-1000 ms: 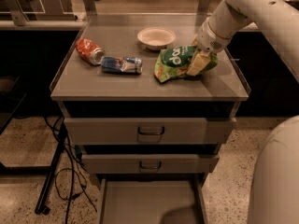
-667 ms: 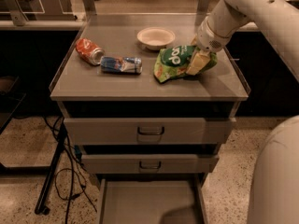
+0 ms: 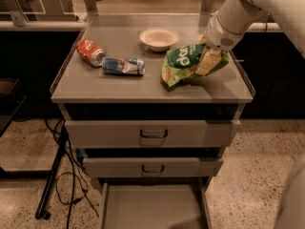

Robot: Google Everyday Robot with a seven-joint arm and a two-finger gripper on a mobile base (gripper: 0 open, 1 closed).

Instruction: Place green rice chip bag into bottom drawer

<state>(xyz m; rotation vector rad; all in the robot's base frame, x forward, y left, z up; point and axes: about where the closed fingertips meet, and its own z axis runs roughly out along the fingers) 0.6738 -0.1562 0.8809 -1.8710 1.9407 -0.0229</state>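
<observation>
The cabinet top (image 3: 95, 87) had a low raised lip on its sides. The green rice chip bag (image 3: 178, 61) sat toward its 3 o'clock side, near the right lip, with its long axis running 8 to 2 o'clock. The gripper (image 3: 208, 62) was clamped on the bag's 3 o'clock end. A white bowl (image 3: 158, 37) stood at the bag's 11 o'clock. The bottom drawer (image 3: 152, 206) stood pulled out at 6 o'clock.

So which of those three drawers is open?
The bottom drawer, pulled out, floor showing; the two above show only fronts. The gripper is up top, at the green rice chip bag.
</observation>
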